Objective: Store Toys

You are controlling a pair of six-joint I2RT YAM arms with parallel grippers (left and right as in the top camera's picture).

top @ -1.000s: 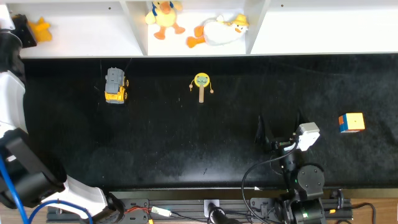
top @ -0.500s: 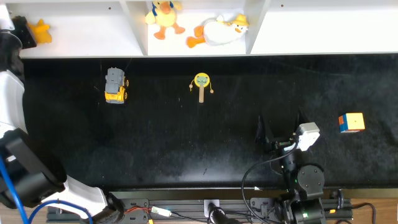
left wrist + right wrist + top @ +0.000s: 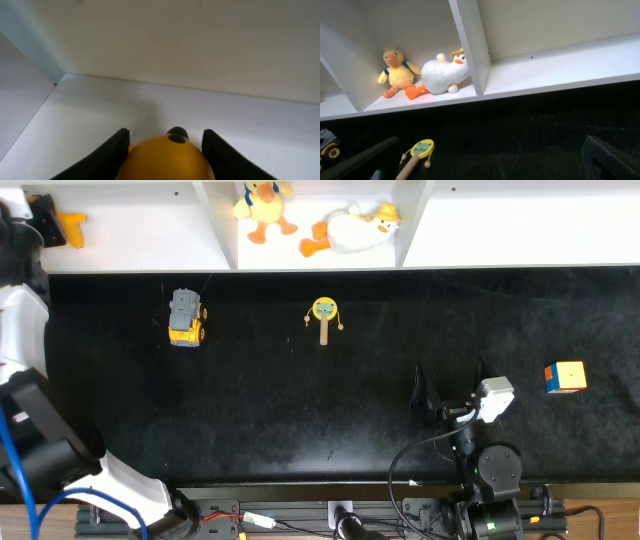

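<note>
1. The left pincer (image 3: 48, 222) reaches into the left compartment of the white shelf (image 3: 500, 230) at the far edge of the desk (image 3: 300, 410), its two fingers opening around a rounded yellow toy (image 3: 72, 225).
2. In the left wrist view, the yellow toy (image 3: 167, 160) fills the gap between the left pincer's (image 3: 167, 152) black fingers (image 3: 116, 150), with the compartment's white floor and back wall beyond it. Whether the toy rests on the shelf floor cannot be told.
3. In the middle compartment, a yellow duck plush (image 3: 265, 205) sits upright beside a white goose plush (image 3: 355, 228) that lies on its side. The two are close together, the duck to the left in the top view.
4. The right wrist view shows the same pair, the yellow duck plush (image 3: 395, 70) and the white goose plush (image 3: 440, 75), against the divider wall of the shelf (image 3: 560, 65).
5. The right pincer (image 3: 448, 388) hangs above the near right part of the dark desk, its fingers spread wide and holding nothing.
6. A grey and yellow toy truck (image 3: 186, 315) stands on the desk in front of the left compartment.
7. A rattle (image 3: 324, 318) with a round yellow-green head and a wooden handle lies in front of the middle compartment, well apart from the truck.
8. A colour cube (image 3: 565, 376) sits alone on the desk near its right edge, to the right of the right pincer (image 3: 490, 162).
</note>
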